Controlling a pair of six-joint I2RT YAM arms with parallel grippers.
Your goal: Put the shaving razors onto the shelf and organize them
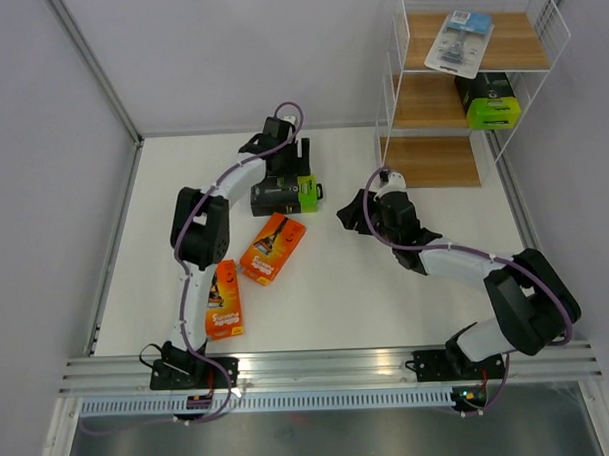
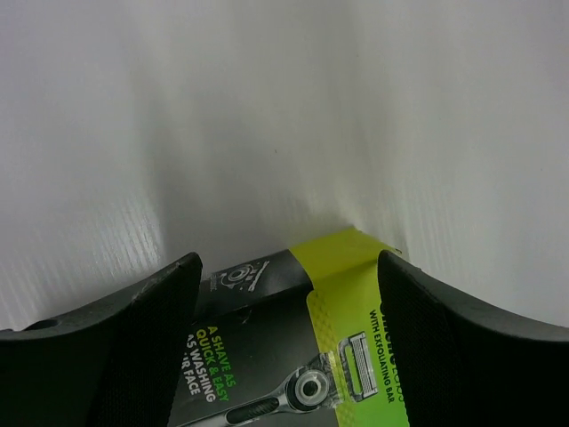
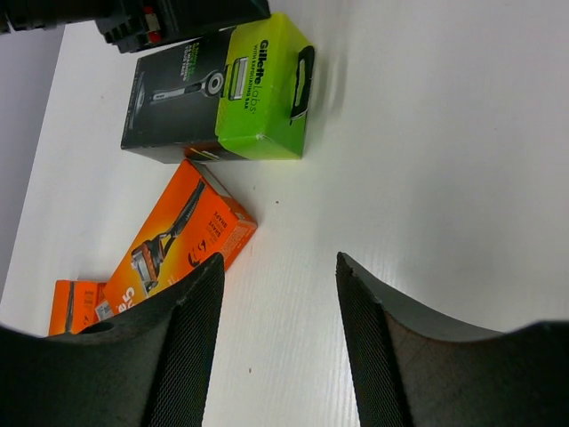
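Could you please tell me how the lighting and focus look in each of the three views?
Top external view: even, soft light, faint shadows, sharp through to the shelf. Left wrist view: the white table is washed out, the black and lime-green box slightly soft, the left claw dark. Right wrist view: the box's print is legible; the right claw is soft-edged up close.

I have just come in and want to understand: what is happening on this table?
The left hand straddles a black box with a lime-green end lying on the table; whether it grips the box is unclear. The right hand is open and empty, between that box and the shelf. Two orange packs wait on the table. The shelf holds a clear blister pack on top and a second black box on the middle board.
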